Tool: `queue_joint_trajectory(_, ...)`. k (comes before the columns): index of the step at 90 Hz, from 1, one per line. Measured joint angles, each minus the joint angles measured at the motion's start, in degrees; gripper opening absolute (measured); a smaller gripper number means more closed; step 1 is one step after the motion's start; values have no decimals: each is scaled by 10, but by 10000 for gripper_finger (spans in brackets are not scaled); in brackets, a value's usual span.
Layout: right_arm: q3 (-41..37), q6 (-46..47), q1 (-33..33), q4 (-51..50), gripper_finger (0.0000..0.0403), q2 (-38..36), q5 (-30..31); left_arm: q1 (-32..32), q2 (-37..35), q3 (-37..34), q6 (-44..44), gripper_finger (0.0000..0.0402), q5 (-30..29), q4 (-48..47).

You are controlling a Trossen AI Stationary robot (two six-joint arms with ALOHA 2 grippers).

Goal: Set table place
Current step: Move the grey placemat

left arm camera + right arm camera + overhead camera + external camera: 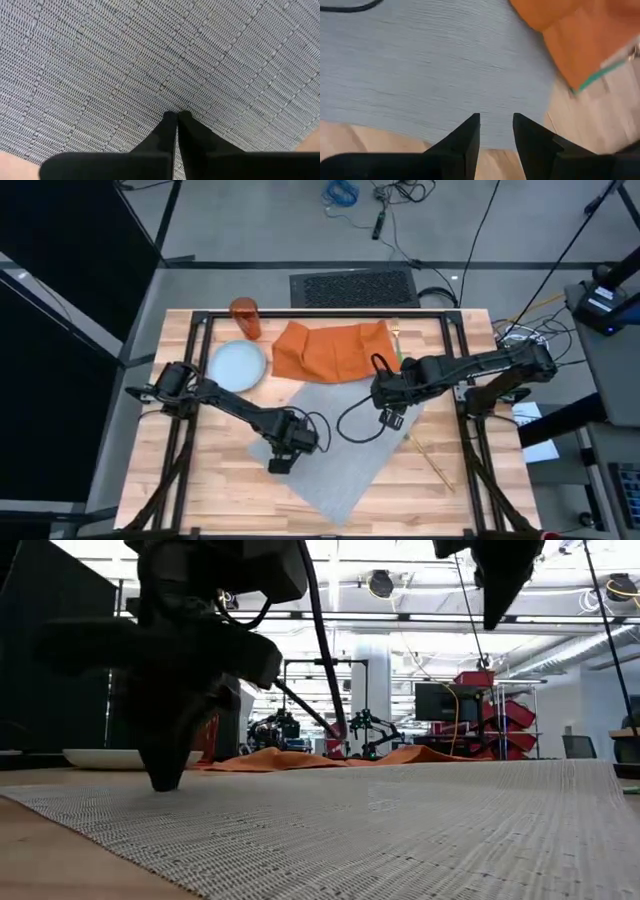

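— Any writing to read on the table, the mat, the arms?
— None; no label, brand, number or sign is legible anywhere, not even in the room behind

A black grille [354, 286] lies on the grey floor [250, 220] beyond the surface, near loose cables [345, 192]. Far back, red bins [505, 720] sit beside a dark monitor [440, 700].

We see the table [200, 490] carrying a skewed grey placemat [345, 470] at centre. At eleven o'clock lie plate [238, 365] and tumbler [245, 317]; the napkin [330, 350] lies at twelve
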Motion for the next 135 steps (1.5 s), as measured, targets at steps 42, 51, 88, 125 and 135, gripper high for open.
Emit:
queue_joint_trajectory(42, -230, 40, -67, 138, 102, -2, -67, -18, -3, -19, 14, 0, -21, -44)
queue_joint_trajectory(51, -264, 44, -76, 198, 102, -9, -89, -23, -3, -21, 16, 0, -24, -67)
queue_joint_trajectory(88, -310, 55, -72, 252, 102, -12, -130, -50, 0, -43, 24, 0, -18, -141)
queue_joint_trajectory(125, -310, 83, 28, 304, 102, -12, -153, -63, 0, -44, 24, 0, -21, -145)
queue_joint_trajectory(135, -310, 107, 63, 325, 102, -12, -174, -63, 0, -44, 24, 0, -21, -144)
